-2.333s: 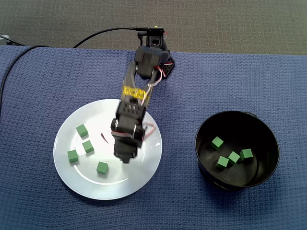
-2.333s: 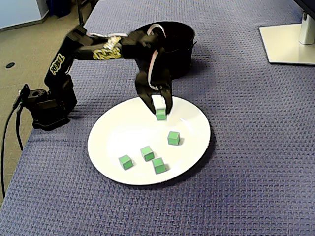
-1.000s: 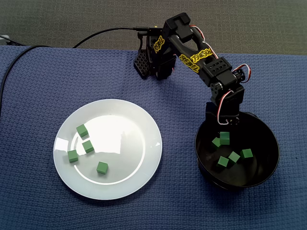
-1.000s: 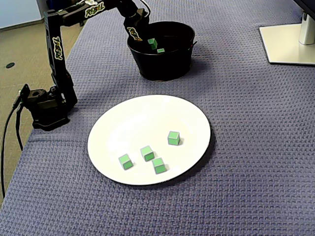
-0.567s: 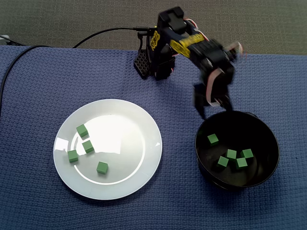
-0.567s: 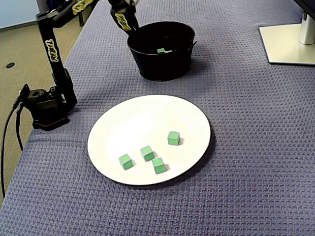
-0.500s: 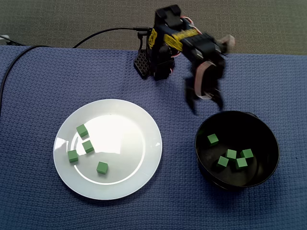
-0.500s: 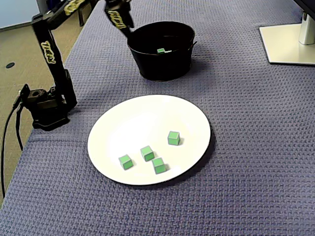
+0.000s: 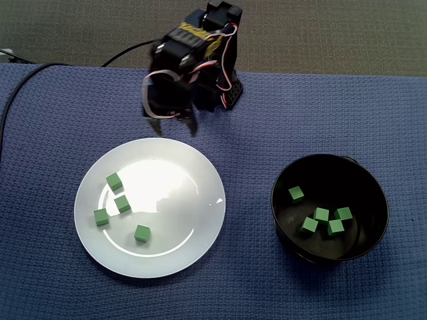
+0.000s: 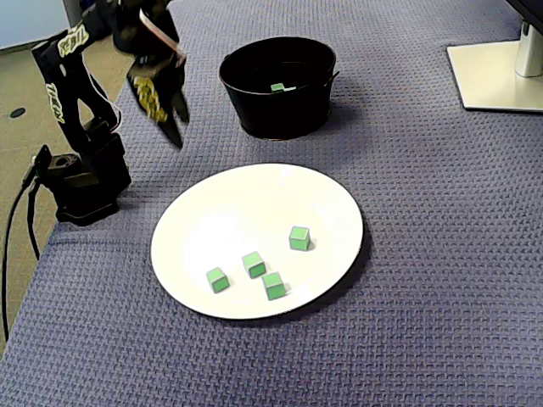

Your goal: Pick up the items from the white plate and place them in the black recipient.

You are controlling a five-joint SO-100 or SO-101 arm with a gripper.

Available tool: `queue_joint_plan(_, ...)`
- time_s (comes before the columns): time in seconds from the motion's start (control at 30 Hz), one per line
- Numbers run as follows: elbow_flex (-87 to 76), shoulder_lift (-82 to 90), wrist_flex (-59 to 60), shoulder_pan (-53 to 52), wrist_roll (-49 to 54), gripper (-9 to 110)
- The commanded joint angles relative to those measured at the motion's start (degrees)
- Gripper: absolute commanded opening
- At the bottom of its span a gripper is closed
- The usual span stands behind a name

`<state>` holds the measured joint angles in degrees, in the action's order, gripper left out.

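Several green cubes lie on the white plate [image 9: 175, 200], among them one [image 9: 114, 181] at its left and one [image 9: 141, 233] lower down. The same plate [image 10: 246, 208] shows a cube [image 10: 298, 237] apart from the others. The black bowl [image 9: 313, 159] holds several more green cubes [image 9: 321, 214]; one cube [image 10: 277, 86] shows over the rim of that bowl [image 10: 280, 114]. My gripper [image 9: 176, 131] hangs open and empty above the plate's upper edge. In the other fixed view the gripper [image 10: 172, 129] is left of the bowl, over the cloth.
A blue woven cloth [image 9: 53, 133] covers the table. The arm's base [image 10: 81, 182] sits at the cloth's left edge with a black cable [image 9: 133, 48] running off. A white stand base [image 10: 496, 72] occupies the far right corner.
The gripper carried a green cube from the plate to the bowl and let it go there. It has since swung back, open and empty, to the plate's edge.
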<state>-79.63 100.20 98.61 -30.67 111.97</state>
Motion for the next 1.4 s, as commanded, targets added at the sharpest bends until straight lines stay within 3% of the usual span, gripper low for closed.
queue_joint_plan(0.0, -5.7, -2.5, -10.5, -6.9, 5.1, 26)
queue_joint_plan(0.4, -10.5, -13.0, -35.3, -12.0, 10.4, 27)
queue_joint_plan(1.37, -17.5, -27.9, -63.4, -13.4, 15.4, 25)
